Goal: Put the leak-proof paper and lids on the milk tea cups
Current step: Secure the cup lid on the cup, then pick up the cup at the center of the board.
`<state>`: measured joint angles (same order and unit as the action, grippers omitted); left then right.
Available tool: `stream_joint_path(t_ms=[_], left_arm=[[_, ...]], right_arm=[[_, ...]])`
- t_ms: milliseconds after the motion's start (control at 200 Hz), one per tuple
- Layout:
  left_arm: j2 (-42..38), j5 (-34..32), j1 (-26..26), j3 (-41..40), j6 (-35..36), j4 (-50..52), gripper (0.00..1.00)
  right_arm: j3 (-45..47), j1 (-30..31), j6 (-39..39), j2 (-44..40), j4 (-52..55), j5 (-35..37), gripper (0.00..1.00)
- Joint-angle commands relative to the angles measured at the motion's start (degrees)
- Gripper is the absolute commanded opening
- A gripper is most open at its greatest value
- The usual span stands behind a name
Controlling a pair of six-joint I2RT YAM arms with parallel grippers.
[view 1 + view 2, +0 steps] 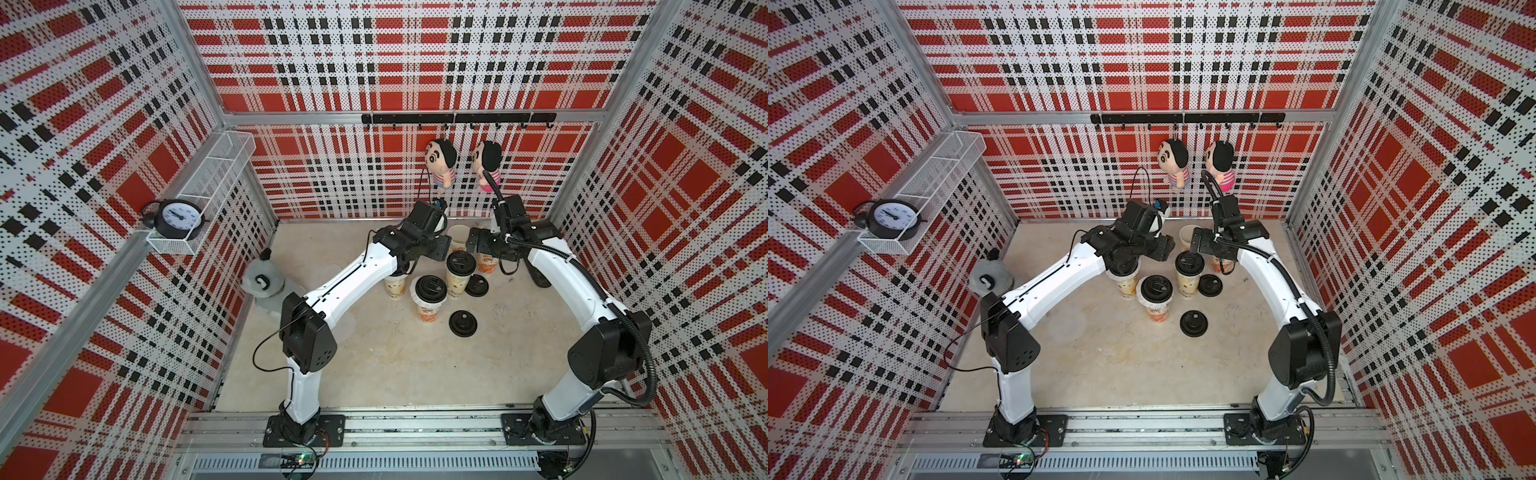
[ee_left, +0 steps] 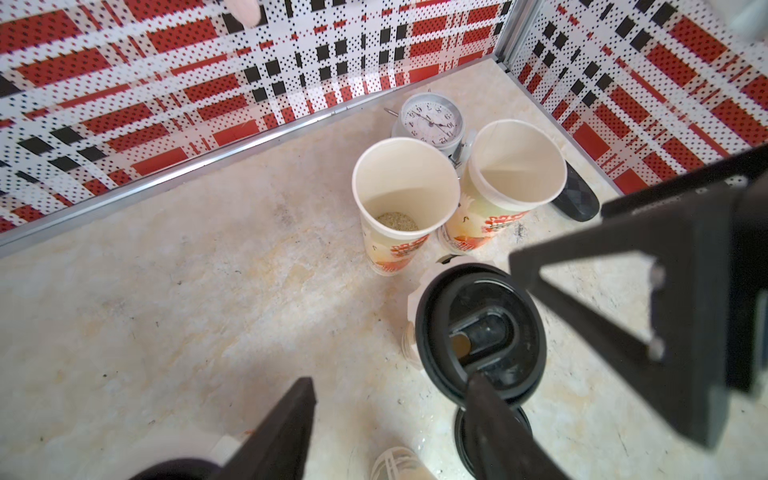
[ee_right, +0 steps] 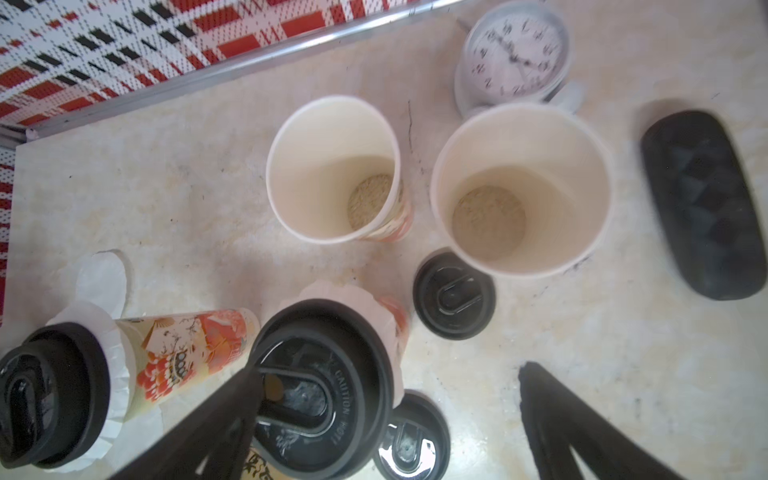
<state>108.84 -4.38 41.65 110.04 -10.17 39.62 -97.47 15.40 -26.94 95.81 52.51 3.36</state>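
Top views both show the spare leak-proof paper (image 1: 272,287) far left on the tabletop (image 1: 374,374). It is a pile of translucent round sheets with a small dark object (image 1: 262,281) on it, probably a weight, lying on the left arm's side where that arm can likely reach it. Next right, 1 of the 5 milk tea cups (image 1: 1126,286) stands under the left forearm, with a whitish sheet draped over its rim and a black lid on top. Then come the near capped cup (image 1: 428,311) and the far capped cup (image 1: 456,284), each with a black lid (image 1: 431,287) pressed on. In the right wrist view a wavy paper frill (image 3: 376,303) sticks out below the lid, because the sheet is wider than the mouth and the lid clamps it. Over the far capped cup the left gripper (image 2: 390,378) hangs spread, pinching nothing, with 1 finger (image 2: 496,419) crossing the lid. The right gripper (image 3: 390,369) is spread wider there, also empty. Behind stand 2 open cups (image 2: 405,187) with no paper, only a grainy layer at the bottom, so the job looks a little over half done. 2 loose lids (image 3: 453,295) wait beside them, likely for capping. Farthest right sit a white alarm clock (image 2: 432,118) and a black faceted case (image 3: 702,203), apart from the capped cups.
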Motion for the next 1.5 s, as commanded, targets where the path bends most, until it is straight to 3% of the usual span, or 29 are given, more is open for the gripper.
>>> stream_joint_path(t_ms=[0, 180, 466, 1047, 1493], left_arm=[[-6.7, -0.6, -1.1, -3.5, -1.1, -4.8, 0.73], [-13.5, 0.6, -3.8, -10.6, -2.9, -8.2, 0.83], [-18.6, 0.5, -6.0, -15.0, -4.0, -8.8, 0.87], [-21.3, -0.4, -6.8, -17.5, -4.4, -8.2, 0.88], [-21.7, -0.2, -6.9, -18.0, -4.5, -7.9, 0.87]], right_arm=[[-2.5, -1.9, 3.8, 1.9, 4.3, 4.0, 1.0], [-5.5, -4.9, 7.2, 6.8, 4.9, 2.8, 1.0], [-10.6, -6.1, 8.7, 14.5, 5.8, 2.9, 1.0], [-13.4, -7.3, 8.5, 21.0, 3.1, 1.7, 1.0], [-13.0, -7.5, 7.7, 22.0, 1.0, 2.1, 0.91]])
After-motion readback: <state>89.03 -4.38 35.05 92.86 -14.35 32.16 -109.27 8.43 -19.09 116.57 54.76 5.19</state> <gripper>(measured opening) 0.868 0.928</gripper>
